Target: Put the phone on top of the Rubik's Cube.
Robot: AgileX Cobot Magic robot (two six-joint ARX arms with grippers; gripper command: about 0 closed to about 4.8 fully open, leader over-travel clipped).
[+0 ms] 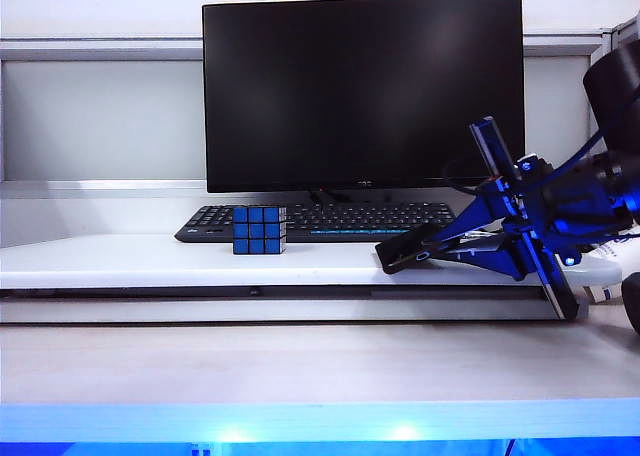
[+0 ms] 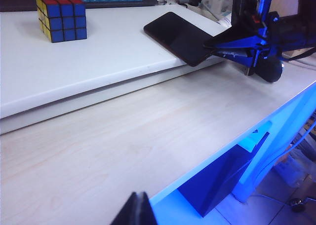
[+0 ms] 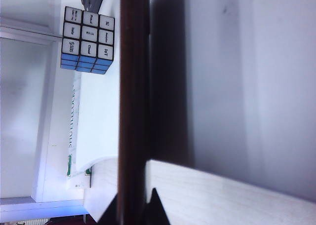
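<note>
Phone (image 1: 405, 251) sits pinched at its right end in the closed jaws of the right gripper (image 1: 432, 248), its free end low over the right part of the white raised board (image 1: 150, 261). The Rubik's Cube (image 1: 259, 229) stands further left on this board, well apart, just in front of the keyboard (image 1: 340, 219). We judge we must lift first, keep the phone level, carry it left and centre it over the cube, because it is wider than the cube. The left gripper (image 2: 138, 211) waits near the table's front edge; it is shut.
</note>
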